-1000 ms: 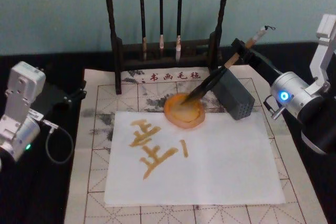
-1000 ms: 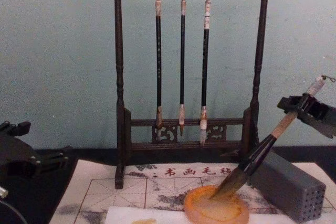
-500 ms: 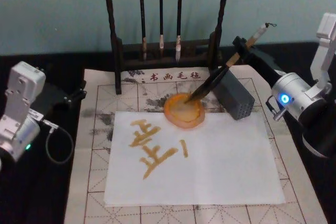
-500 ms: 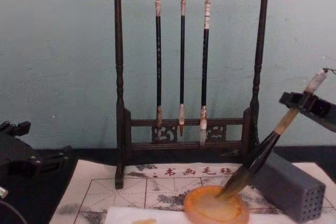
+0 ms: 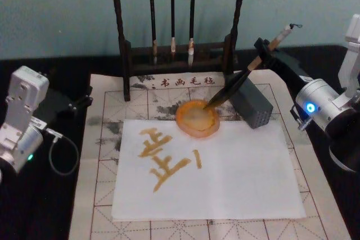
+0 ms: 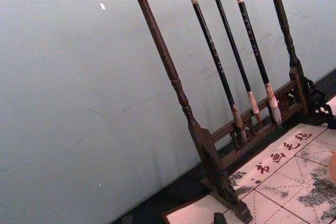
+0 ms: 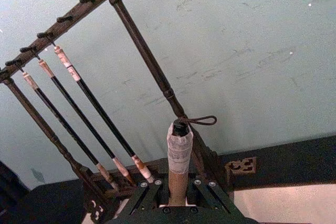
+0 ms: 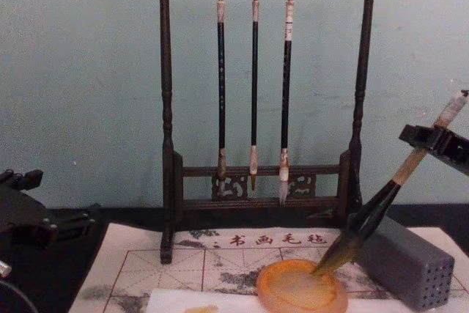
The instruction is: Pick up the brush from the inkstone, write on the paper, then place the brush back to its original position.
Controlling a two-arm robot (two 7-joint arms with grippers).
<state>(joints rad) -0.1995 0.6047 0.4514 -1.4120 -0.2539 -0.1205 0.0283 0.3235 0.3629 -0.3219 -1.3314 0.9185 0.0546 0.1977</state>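
Felt mat [image 5: 101,178] with ruled grid covers the table. White paper [image 5: 242,178] lies on it and carries amber brush strokes [image 5: 163,158] on its left half.

Dark wooden rack [image 8: 167,108] stands at the mat's far edge, with three thin black-handled brushes [image 8: 254,86] hanging from its top bar.

Left gripper [image 5: 79,100] is parked off the mat's left edge, well away from the work.

Right gripper [image 5: 263,49] sits above the mat's far right corner. Its jaws are clamped on the upper bamboo handle, just under the whitish cap; the right wrist view shows the handle pinched between them.

Grey block [image 5: 254,108] with small holes stands just right of the dish.

Inkstone [image 5: 185,127], the round orange dish, sits at the paper's far edge. It has a pale glossy centre, and the tuft's tip is in it by the right-hand rim.

The brush [image 5: 239,80] slants steeply from the dish up and right across the grey block.

Against a second ago: gripper and handle have shifted right. The tuft has drawn from the dish's middle toward its right rim. Strokes on the paper are unchanged.
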